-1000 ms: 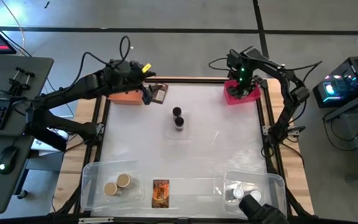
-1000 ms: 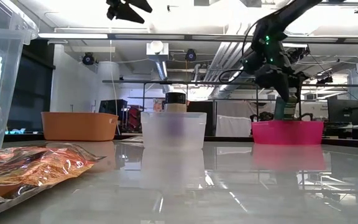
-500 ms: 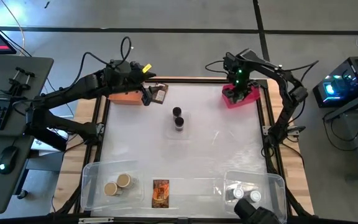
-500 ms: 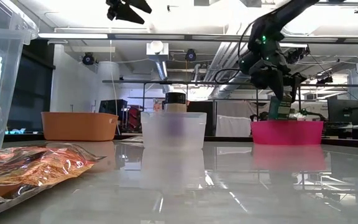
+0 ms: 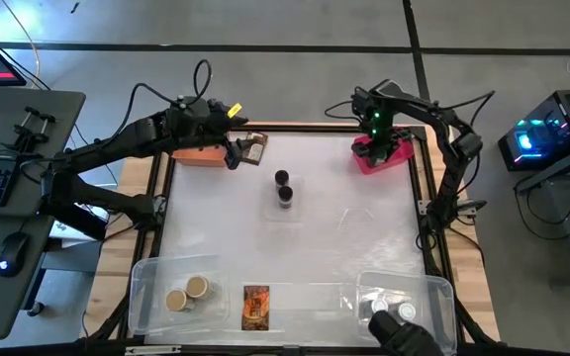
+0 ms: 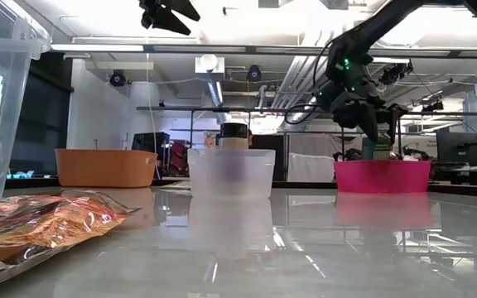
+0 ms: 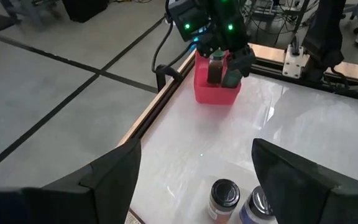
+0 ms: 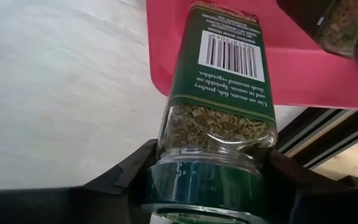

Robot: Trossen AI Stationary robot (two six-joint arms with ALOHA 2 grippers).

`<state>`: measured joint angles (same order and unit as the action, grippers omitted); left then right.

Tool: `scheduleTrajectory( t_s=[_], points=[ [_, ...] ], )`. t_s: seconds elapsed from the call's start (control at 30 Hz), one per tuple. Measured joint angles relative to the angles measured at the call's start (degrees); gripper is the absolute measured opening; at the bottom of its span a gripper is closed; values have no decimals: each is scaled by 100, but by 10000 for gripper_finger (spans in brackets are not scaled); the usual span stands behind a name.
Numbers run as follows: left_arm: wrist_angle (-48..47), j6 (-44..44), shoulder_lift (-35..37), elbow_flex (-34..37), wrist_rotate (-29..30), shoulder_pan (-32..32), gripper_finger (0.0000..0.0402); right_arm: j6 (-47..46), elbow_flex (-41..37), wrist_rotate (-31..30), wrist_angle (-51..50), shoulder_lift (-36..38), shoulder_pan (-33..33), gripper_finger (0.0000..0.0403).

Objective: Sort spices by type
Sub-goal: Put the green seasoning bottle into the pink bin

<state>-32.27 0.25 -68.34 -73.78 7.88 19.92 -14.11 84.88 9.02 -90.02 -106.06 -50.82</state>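
The right gripper, fingers clamped on a green-capped herb jar, is lowering it into the pink bin; the sorting continues.

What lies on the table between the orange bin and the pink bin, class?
In the high view, two dark-capped spice jars stand between the orange bin and the pink bin, slightly nearer the table's middle. Apart from a small brown packet beside the orange bin, the rest of that stretch is bare white tabletop.

Two jars stand mid-desk; bins sit at both far corners, tubs at both near corners, a packet between the tubs.
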Motion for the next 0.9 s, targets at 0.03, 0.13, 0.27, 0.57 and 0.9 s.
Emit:
scheduleTrajectory(
  t_s=[0.03,0.13,0.27,0.57,0.9],
  points=[
    [-1,2,0,0,0,0,294,0,0,0,1,0,-18,217],
    [-1,81,0,0,0,0,294,-81,0,-2,-4,-2,-58,267],
    [0,209,0,0,0,0,294,-109,0,-6,-4,0,-56,292],
    [0,302,0,0,0,0,294,-203,0,11,-2,-2,-56,297],
    [0,450,0,0,2,0,294,63,474,134,-6,202,0,298]
  ],
)
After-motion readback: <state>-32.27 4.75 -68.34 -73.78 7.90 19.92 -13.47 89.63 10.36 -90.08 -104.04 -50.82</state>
